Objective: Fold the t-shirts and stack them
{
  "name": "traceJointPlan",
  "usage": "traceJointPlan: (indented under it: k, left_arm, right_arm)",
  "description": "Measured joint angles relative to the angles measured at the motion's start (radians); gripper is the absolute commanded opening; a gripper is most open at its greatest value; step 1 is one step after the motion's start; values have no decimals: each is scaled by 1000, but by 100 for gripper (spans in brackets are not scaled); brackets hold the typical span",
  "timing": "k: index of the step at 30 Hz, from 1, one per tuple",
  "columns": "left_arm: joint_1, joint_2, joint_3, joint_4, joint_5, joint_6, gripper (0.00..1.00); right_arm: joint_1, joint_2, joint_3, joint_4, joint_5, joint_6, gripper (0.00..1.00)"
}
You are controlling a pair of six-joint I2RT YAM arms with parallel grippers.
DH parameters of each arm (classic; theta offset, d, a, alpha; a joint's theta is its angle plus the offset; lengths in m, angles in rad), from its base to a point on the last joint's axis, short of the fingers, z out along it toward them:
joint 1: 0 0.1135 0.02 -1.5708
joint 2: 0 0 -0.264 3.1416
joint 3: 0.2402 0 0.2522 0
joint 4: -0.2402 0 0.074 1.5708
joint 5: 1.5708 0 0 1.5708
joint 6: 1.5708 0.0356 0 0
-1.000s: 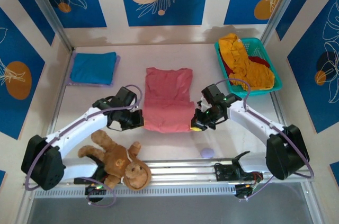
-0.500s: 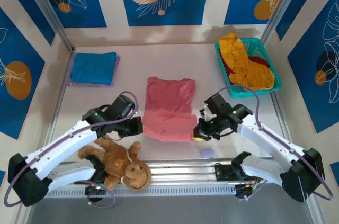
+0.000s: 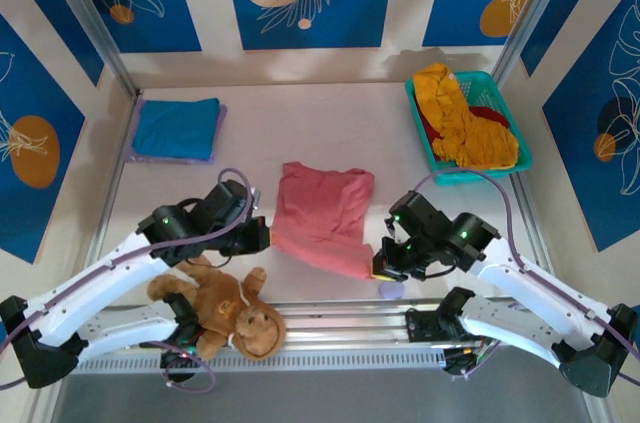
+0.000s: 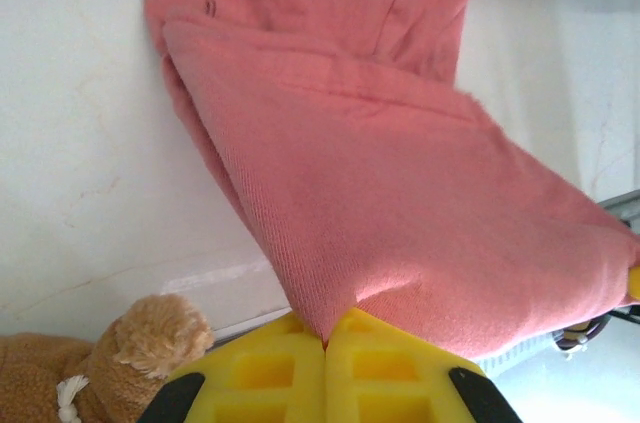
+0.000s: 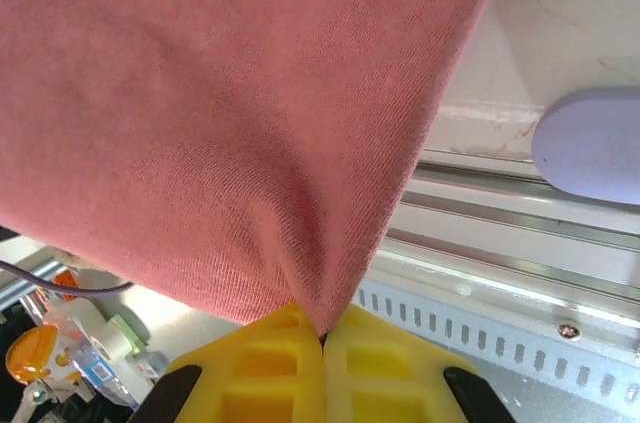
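Observation:
The salmon-pink t-shirt (image 3: 322, 213) hangs lifted at its near edge in the table's middle, its far end still on the surface. My left gripper (image 3: 264, 238) is shut on its near left corner (image 4: 322, 328). My right gripper (image 3: 381, 267) is shut on the near right corner (image 5: 320, 318). A folded blue t-shirt (image 3: 177, 127) lies at the back left. Mustard-yellow (image 3: 453, 115) and dark red (image 3: 490, 115) t-shirts sit bunched in the teal basket (image 3: 515, 143) at the back right.
A brown plush monkey (image 3: 222, 304) lies near the front edge, just under the left arm; its fur shows in the left wrist view (image 4: 150, 343). A small lilac disc (image 3: 392, 289) rests by the metal front rail (image 3: 340, 315) below the right gripper.
Both grippers have drawn back towards the front edge and risen, pulling the pink t-shirt's near edge up and towards the arms. The shirt has slid nearer and skewed.

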Motion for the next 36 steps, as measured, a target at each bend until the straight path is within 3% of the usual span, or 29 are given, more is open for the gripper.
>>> traceJointPlan:
  k: [5,14,26,36]
  left_arm:
    - [4,59,104,-33,-33,21,0]
    - [97,132,109,-21,4,60,0]
    - [282,240,127,65,169,138,0]
    - [394,423,239,116,291,209,0]
  right_arm:
    - [-73,5,11,12,-14,-1,0]
    - [-285,56,12,50,-122,-66,0]
    - [-437,213,118,61,-201,-193,0]
    - [-565,409,221,98,-256,-291,0]
